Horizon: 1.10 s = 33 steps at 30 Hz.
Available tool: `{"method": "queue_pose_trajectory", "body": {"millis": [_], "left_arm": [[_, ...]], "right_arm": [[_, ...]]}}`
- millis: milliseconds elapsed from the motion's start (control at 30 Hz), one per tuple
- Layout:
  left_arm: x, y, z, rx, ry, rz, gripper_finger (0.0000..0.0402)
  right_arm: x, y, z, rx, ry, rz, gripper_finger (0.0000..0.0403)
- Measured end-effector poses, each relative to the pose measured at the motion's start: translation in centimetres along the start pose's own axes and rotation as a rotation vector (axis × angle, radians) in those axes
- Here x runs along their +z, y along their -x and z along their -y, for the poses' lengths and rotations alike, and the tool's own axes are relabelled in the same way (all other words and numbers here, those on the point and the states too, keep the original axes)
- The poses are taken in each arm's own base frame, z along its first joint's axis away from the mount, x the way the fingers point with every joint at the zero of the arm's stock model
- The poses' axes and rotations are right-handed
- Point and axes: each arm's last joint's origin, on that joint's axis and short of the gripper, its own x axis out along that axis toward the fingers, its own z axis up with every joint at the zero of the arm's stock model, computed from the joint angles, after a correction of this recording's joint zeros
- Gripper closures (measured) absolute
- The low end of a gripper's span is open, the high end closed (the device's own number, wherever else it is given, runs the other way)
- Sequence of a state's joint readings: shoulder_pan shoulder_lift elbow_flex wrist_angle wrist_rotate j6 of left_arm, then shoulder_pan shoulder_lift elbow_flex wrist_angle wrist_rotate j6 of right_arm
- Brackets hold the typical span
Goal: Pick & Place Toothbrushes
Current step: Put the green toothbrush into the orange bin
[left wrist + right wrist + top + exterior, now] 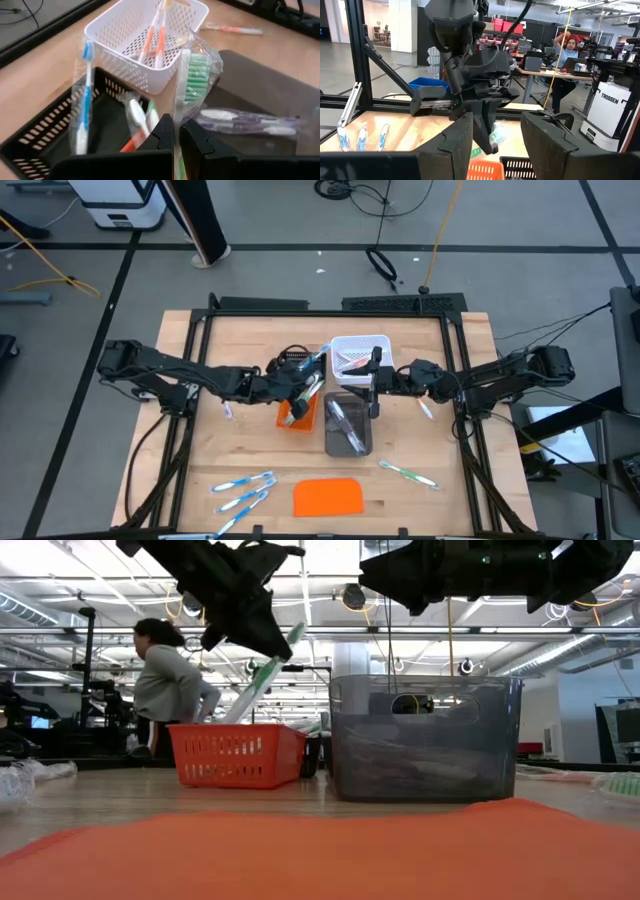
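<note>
My left gripper (303,392) is shut on a wrapped green toothbrush (196,75), above the orange basket (295,417). In the low view the toothbrush (262,675) slants down over that basket (235,755). My right gripper (374,385) hangs open, with nothing between its fingers (447,145), above the far end of the grey bin (347,427). The bin holds pale toothbrushes (245,122). Orange-handled toothbrushes (155,37) lie in the white basket (357,355). A blue toothbrush (85,100) leans in the black basket (55,135). Three blue toothbrushes (245,490) and a green one (408,473) lie on the table. My left gripper pinches the wrapped green toothbrush between its two fingers, on the handle part (176,131) below the bristle head. The head with its green bristles (197,67) sticks out beyond the fingertips. The toothbrush is tilted and lifted clear, over the orange basket.
A flat orange slab (328,497) lies near the table's front edge. A purple and white toothbrush lies by the left arm, an orange one by the right arm. The four containers stand close together at the table's middle. A person (170,685) is in the room behind the table.
</note>
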State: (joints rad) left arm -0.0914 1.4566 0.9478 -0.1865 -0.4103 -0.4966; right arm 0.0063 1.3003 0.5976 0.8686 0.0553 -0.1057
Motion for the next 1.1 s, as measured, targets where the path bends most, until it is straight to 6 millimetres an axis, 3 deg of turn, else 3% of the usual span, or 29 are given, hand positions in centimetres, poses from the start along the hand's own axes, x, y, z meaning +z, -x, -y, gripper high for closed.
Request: {"method": "queue_pose_trajectory", "body": {"millis": [433, 800, 1100], "left_arm": [[-0.4, -0.3, -0.1, -0.003, 0.064, -0.043, 0.0395], [-1.7, -2.3, -0.3, 0.060, 0.074, -0.094, 0.0384], [-1.6, -2.4, -0.6, 0.058, 0.056, -0.101, 0.0323]], "right_arm": [[-0.1, 0.0, 0.0, 0.001, 0.000, -0.007, 0.0247], [-0.1, 0.0, 0.0, 0.006, 0.001, -0.015, 0.0249], [-0.2, 0.0, 0.0, 0.007, 0.001, -0.022, 0.0246]]}}
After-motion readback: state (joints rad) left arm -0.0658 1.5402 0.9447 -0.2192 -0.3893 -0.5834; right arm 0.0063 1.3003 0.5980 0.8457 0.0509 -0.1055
